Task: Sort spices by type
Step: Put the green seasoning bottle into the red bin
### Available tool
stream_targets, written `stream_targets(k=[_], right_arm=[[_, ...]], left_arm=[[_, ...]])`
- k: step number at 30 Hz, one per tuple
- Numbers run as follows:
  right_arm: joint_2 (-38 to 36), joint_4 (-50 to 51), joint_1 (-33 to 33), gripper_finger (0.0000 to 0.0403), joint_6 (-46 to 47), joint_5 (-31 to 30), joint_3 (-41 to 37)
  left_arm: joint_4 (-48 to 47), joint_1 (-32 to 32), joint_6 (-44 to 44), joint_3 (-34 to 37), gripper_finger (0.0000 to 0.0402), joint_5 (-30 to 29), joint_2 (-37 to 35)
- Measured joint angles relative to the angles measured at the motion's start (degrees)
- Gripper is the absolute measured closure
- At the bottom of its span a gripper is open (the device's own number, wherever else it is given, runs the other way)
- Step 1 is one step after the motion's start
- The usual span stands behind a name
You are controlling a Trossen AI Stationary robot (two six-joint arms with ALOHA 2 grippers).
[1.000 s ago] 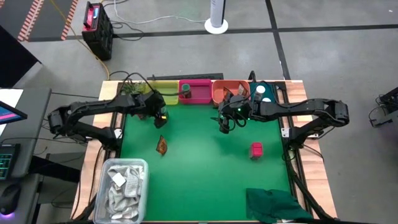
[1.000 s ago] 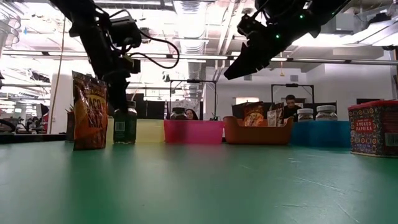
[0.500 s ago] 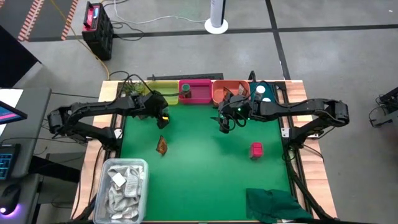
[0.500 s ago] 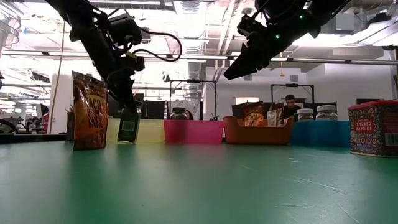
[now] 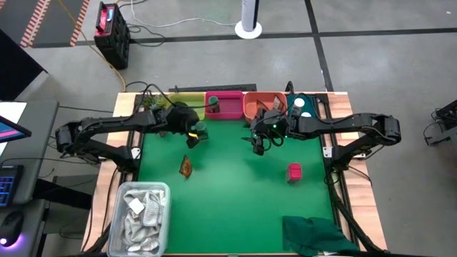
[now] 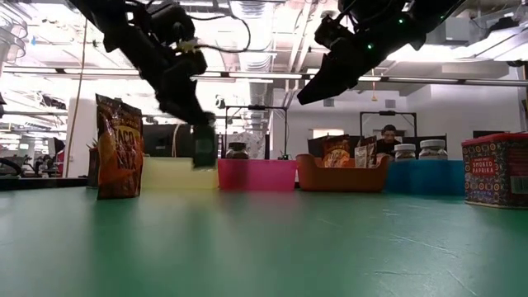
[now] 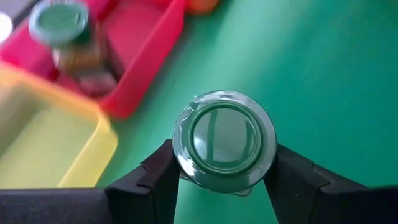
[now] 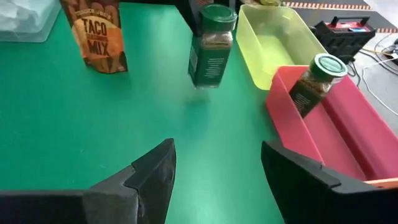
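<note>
Sorting looks well past halfway, judged from how things lie. Clamped by its lid between the left gripper's (image 7: 224, 180) fingers is a dark green jar (image 7: 224, 142), hanging clear of the green mat just short of the row of trays. Ahead of that gripper and slightly to one side stands the pink tray (image 5: 224, 105), already holding the other dark green jar (image 8: 316, 82), which leans against its wall; the yellow tray (image 8: 280, 37) sits next to it with nothing seen inside. My guess is the carried jar belongs with its twin, so the gripper has a short way left to travel before it can let go.

The right gripper (image 8: 214, 168) hovers above the mat near the orange tray (image 5: 257, 105), fingers spread wide and holding nothing. Orange-brown packets (image 6: 345, 152) stand in that tray, and two white-capped jars (image 6: 419, 150) sit in the teal tray (image 6: 425, 176) beyond it.

Two items are left loose. A taco mix packet (image 8: 94, 32) stands on the mat behind the left gripper, toward the clear tub of grey-white cloth (image 5: 140, 217). A pink box of smoked paprika (image 5: 293, 171) rests on the mat behind the right gripper, nearer the table's front edge. The second pink box cannot be made out.
</note>
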State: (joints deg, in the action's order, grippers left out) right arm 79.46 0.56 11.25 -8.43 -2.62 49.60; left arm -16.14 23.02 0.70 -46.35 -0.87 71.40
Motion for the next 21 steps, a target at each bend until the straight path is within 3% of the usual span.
stream_targets(k=[10,15,21], right_arm=[[0.0,-0.2,0.0,0.0138,0.4,0.2,0.0],[0.0,-0.3,0.0,0.0138,-0.5,2.1,0.0],[0.0,1.2,0.1,0.0138,-0.6,2.9,0.0]], left_arm=[[9.9,-4.1,6.9,-0.1,0.0212,-0.7,2.6],[13.9,-7.2,10.8,-0.6,0.0213,-1.6,10.6],[12.7,-8.7,9.7,-7.1,0.0211,-2.0,19.8]])
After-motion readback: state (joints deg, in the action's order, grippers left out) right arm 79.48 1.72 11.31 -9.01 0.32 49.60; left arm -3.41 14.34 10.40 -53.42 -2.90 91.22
